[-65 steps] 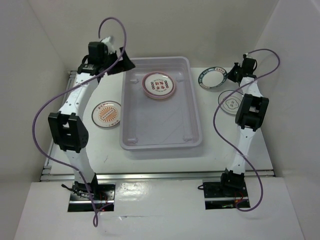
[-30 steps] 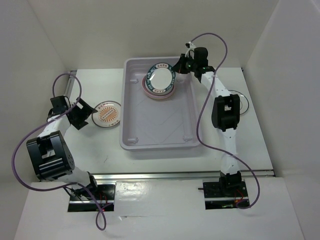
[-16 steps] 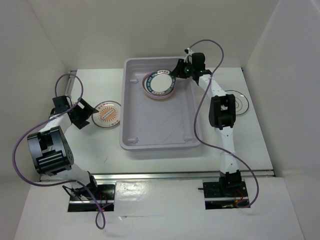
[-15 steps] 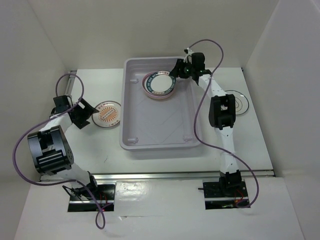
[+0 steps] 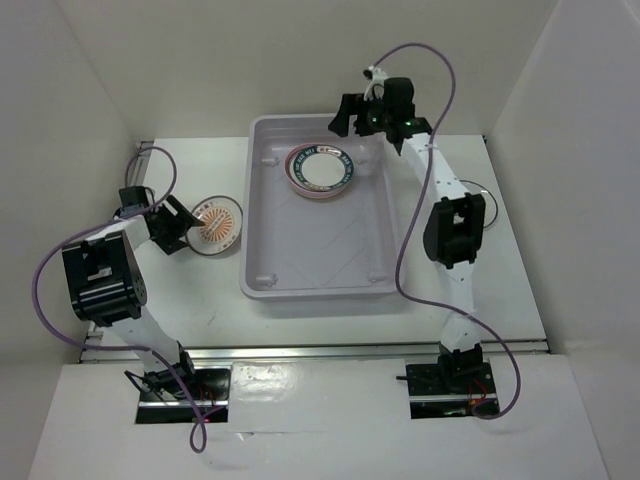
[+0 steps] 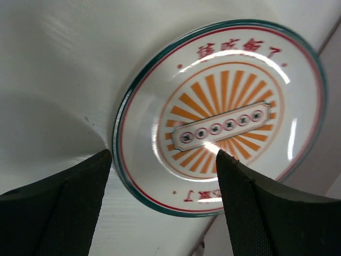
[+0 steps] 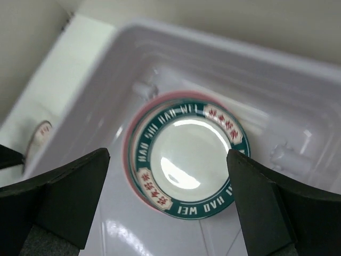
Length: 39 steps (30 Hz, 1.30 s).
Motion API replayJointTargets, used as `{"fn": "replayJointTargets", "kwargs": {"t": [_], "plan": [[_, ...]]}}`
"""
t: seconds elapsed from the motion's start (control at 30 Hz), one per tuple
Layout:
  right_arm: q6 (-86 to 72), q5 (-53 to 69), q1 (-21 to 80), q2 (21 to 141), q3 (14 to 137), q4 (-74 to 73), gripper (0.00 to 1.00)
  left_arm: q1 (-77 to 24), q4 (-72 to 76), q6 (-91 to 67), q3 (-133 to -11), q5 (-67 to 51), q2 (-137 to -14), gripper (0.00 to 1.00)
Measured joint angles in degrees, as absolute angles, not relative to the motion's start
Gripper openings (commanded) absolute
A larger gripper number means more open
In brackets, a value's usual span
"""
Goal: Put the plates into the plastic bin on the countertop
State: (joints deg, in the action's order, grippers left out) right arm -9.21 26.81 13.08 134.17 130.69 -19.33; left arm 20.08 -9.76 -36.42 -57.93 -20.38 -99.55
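Observation:
The plastic bin sits mid-countertop. Inside its far end is a stack of plates, with a dark-green-rimmed plate on top and a pink plate's edge showing under it. My right gripper hangs open above that stack, holding nothing. A sunburst plate lies on the countertop left of the bin. My left gripper is open and low at that plate's left edge, one finger on either side of its near rim. A line-drawing plate lies right of the bin, partly hidden by the right arm.
White walls close in the countertop on the left, back and right. The bin's left wall stands right beside the sunburst plate. The right arm stretches over the bin's right rim. Purple cables loop off both arms.
My right gripper opened, left the green-rimmed plate on the stack and rose back from it. The left gripper slid right to the sunburst plate's edge.

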Motion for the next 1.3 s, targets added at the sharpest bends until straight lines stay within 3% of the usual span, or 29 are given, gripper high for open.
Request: {"fn": "replayJointTargets", "kwargs": {"t": [0.3,0.43,0.53,0.63,1.0,1.3], "plan": [[-7.25,21.56,12.97,116.99,130.08,-18.61,0.99,19.16,-9.08,-36.42,-58.28,-21.80,-102.24,0.73],[-6.72,18.15,12.97,116.29,128.99,-18.70,0.99,19.00,-8.78,-36.45,-58.33,-22.39,-103.02,0.60],[-6.50,15.94,12.71,117.05,127.20,-19.99,0.99,19.00,-8.32,-36.34,-58.52,-23.00,-104.12,0.39],[-6.48,13.06,12.47,117.40,125.12,-21.23,0.99,19.03,-7.57,-36.56,-58.67,-24.03,-105.49,0.00],[-10.35,-1.32,2.87,116.03,114.65,-24.43,0.99,19.68,-11.51,-35.62,-66.24,-26.44,-103.44,0.00],[-14.04,-14.41,-7.49,108.49,99.98,-26.85,0.99,21.45,-20.56,-30.33,-90.89,-19.42,-96.31,0.00]]}}
